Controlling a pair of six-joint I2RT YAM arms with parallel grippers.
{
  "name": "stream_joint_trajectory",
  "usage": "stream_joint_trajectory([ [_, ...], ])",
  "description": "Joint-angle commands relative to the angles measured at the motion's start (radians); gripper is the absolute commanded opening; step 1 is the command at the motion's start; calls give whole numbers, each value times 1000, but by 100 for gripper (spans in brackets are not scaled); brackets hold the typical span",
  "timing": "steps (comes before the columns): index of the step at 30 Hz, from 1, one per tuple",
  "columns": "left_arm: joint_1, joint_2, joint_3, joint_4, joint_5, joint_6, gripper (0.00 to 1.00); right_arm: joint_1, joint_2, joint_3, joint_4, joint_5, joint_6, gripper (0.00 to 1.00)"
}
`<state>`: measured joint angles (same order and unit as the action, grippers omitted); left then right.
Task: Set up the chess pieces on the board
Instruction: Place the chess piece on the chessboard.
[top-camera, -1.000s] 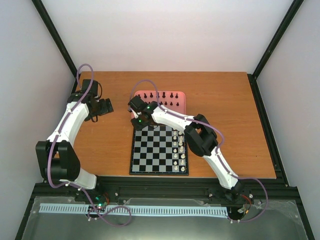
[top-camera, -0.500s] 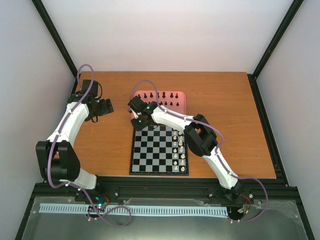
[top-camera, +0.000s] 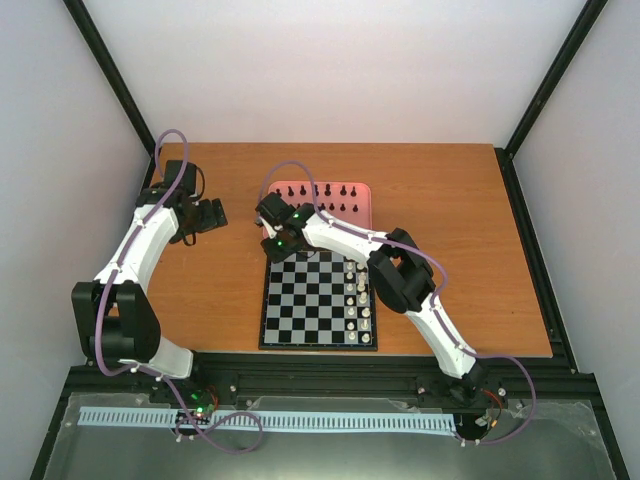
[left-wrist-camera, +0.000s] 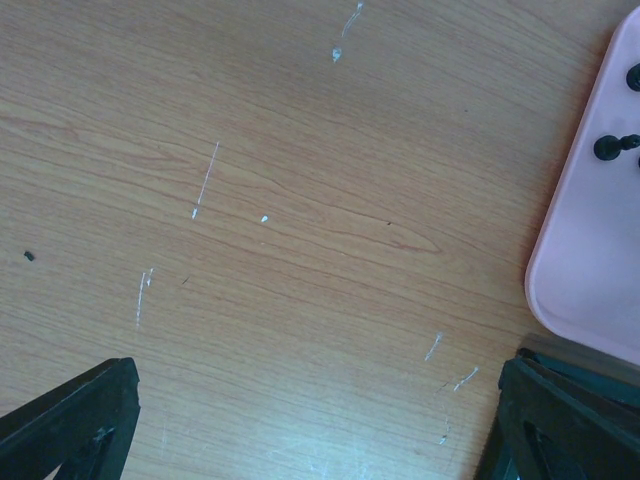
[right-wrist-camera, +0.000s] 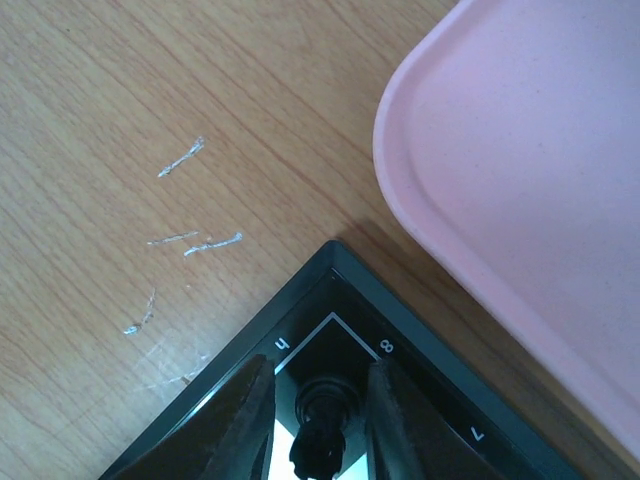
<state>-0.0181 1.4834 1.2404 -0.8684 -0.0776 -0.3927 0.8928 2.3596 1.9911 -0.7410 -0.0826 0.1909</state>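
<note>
The board (top-camera: 300, 300) lies at the table's front edge, left of centre, with white pieces (top-camera: 358, 295) in its two right columns. Several black chess pieces (top-camera: 330, 190) stand on the pink tray (top-camera: 366, 212) behind it. My right gripper (top-camera: 276, 246) is low over the board's far left corner. In the right wrist view its fingers (right-wrist-camera: 245, 420) straddle one black piece (right-wrist-camera: 322, 440) standing on the corner square, with a small gap on each side. My right gripper (right-wrist-camera: 318, 378) is open. My left gripper (top-camera: 215, 213) is wide open and empty over bare table left of the tray.
In the left wrist view the left gripper (left-wrist-camera: 315, 430) hovers over scratched wood, with the pink tray's edge (left-wrist-camera: 590, 250) and two black pieces (left-wrist-camera: 610, 147) at the right. In the right wrist view the tray's corner (right-wrist-camera: 520, 150) lies close beyond the board's border (right-wrist-camera: 300, 300).
</note>
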Motion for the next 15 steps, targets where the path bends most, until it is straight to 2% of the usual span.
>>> stream_joint_trajectory([
  [1, 0, -26, 4, 12, 6, 17, 100, 12, 4, 13, -15, 44, -3, 34],
  [15, 0, -22, 18, 10, 11, 18, 100, 6, -135, 73, -60, 100, -40, 56],
])
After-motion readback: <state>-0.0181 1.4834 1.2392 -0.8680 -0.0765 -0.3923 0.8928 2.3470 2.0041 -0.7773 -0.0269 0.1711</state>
